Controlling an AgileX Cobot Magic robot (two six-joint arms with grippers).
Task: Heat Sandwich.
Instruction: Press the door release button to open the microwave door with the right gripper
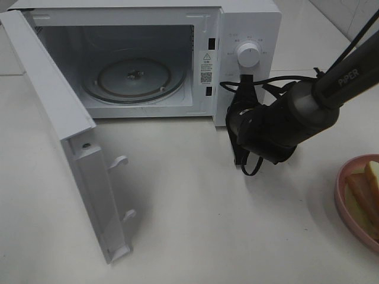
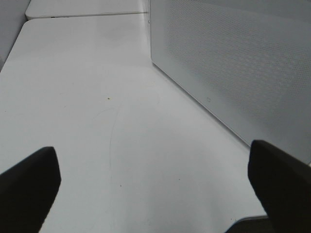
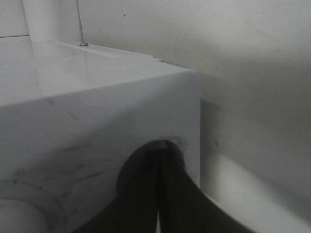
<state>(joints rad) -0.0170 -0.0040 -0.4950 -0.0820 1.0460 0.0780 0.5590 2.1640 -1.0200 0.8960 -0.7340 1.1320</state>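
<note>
Standing open and empty, microwave (image 1: 254,35) is noted, sandwich (image 1: 362,190) not yet loaded; R gripper (image 3: 159,167) is pinched shut, L gripper (image 2: 155,182) is spread wide.

Looks like a kitchen corner set up as a robot test bench. Kitchen cues: a white microwave (image 1: 260,29) with its door (image 1: 53,118) swung open and a glass turntable (image 1: 133,80) inside, on a plain white worktop (image 1: 207,225), with pale tiles (image 1: 349,18) behind and a sandwich (image 1: 362,192) on a pink plate (image 1: 342,204) at the edge. Lab cue: a black arm (image 1: 331,89) marked PIPER, trailing loose cables, works at the microwave front.
</note>
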